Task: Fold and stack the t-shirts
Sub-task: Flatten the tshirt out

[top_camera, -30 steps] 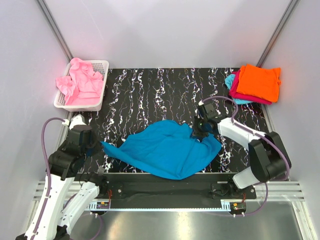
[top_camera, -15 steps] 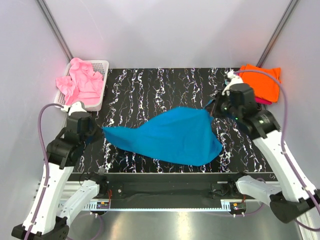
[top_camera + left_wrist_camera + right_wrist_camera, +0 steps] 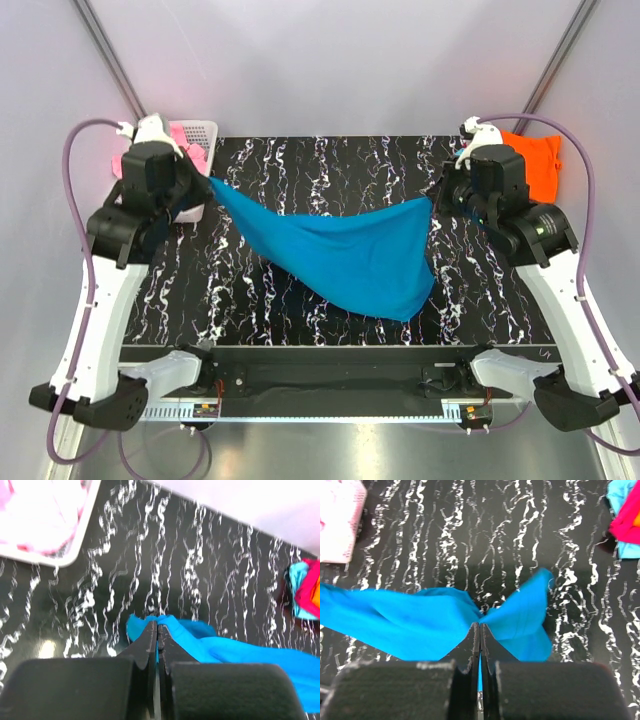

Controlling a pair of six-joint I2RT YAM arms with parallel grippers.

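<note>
T-shirt (image 3: 350, 255) pinched, spread between left claw (image 3: 157, 627) and right claw (image 3: 480, 627).

Pink t-shirt (image 3: 186, 131), basket (image 3: 208, 129) mostly behind left arm (image 3: 130, 215).

You're working in a robotics lab cell: plain white walls (image 3: 330, 70) box in a black marbled desk (image 3: 300, 170), aluminium struts (image 3: 108, 62) climb the corners (left arm (image 3: 95, 300) and right arm (image 3: 570, 300) bolted to a metal rail (image 3: 330, 412)).
</note>
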